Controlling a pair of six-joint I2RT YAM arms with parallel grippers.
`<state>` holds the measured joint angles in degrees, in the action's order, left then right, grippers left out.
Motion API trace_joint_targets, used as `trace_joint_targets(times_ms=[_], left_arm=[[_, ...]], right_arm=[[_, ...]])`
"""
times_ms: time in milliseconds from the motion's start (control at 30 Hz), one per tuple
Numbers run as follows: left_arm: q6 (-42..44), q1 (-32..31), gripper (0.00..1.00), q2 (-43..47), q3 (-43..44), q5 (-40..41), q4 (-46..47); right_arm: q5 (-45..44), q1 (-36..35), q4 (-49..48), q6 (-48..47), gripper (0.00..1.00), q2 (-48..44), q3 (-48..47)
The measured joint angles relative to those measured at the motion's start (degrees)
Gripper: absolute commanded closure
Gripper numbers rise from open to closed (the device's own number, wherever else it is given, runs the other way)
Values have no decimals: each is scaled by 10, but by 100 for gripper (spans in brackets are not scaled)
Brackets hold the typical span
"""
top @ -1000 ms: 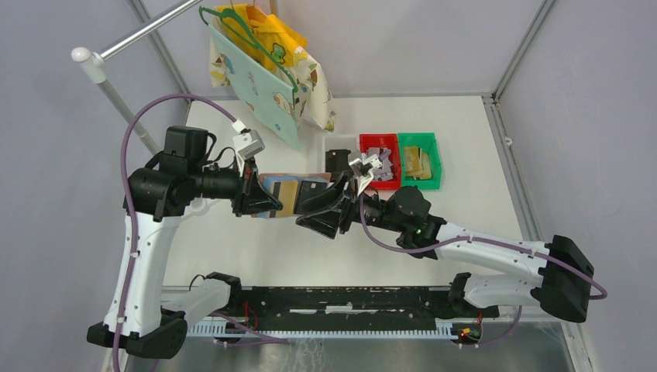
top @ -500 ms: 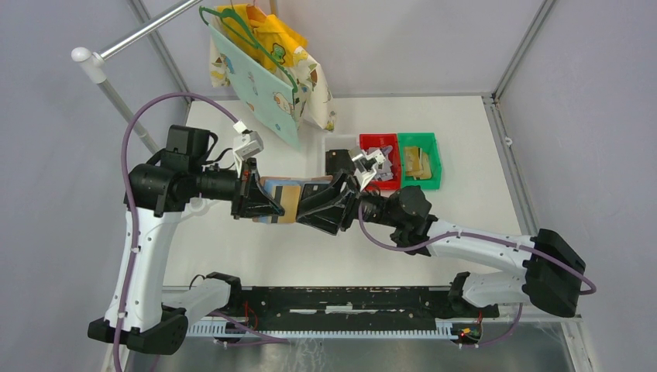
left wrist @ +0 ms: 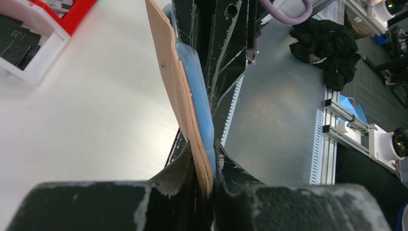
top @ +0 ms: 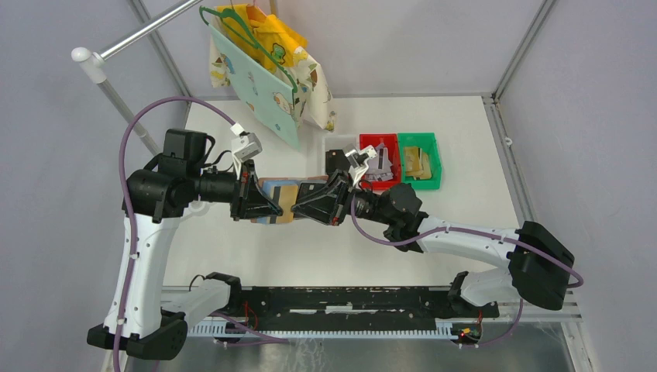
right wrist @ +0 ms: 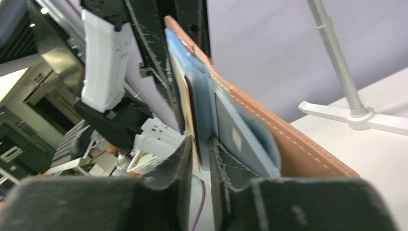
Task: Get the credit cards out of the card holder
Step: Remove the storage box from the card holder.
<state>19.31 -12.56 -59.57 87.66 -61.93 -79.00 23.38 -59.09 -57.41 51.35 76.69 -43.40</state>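
The card holder [top: 276, 199], salmon-pink with light blue pockets, is held open above the table between the two arms. My left gripper [top: 262, 204] is shut on its left edge; in the left wrist view the wallet [left wrist: 169, 72] stands edge-on between the jaws of the left gripper [left wrist: 208, 169]. My right gripper [top: 304, 204] has come in from the right. In the right wrist view its jaws [right wrist: 202, 147] stand closed to a narrow gap on a gold-tan credit card [right wrist: 189, 113] and the pocket edge. A grey card [right wrist: 232, 131] sits in the neighbouring pocket.
A clear bin [top: 336, 159] with black cards, a red bin [top: 380, 161] and a green bin [top: 419, 160] stand side by side behind the wallet. Printed bags [top: 267, 74] hang from a rack at the back left. The rack's stand [right wrist: 353, 115] shows beyond the wallet.
My right gripper has stayed at the open wallet and its fingers have narrowed around a gold-tan card. The left gripper holds the wallet almost still.
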Motion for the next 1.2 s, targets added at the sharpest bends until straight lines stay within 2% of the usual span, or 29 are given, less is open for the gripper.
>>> trace_joint_targets(times_ms=[100,300,567,667,833,900,967,1033,1133,1200], left_arm=[[-7,2,74,0,-8,19,11],[-9,2,72,0,-11,27,17],[-9,-2,73,-4,-10,-19,24],[-9,-2,75,-12,-2,-32,21],[-9,-2,87,-19,6,-42,16],[-9,-2,93,-19,7,-43,15],[-9,-2,98,-19,8,-45,15],[-9,-2,98,-19,8,-45,16],[-9,-2,98,-19,8,-45,17],[-10,-2,98,-19,8,-45,18]], right_arm=[[-23,0,19,-2,86,6,-3],[-26,2,-14,11,99,27,-2],[-15,7,-144,45,100,29,51],[-14,9,-182,56,100,26,74],[-14,14,-201,60,100,18,88],[-13,14,-202,60,93,14,89],[-11,14,-202,60,81,11,89],[-9,14,-202,63,70,11,89],[-7,12,-206,66,63,12,87],[-5,9,-214,70,63,18,82]])
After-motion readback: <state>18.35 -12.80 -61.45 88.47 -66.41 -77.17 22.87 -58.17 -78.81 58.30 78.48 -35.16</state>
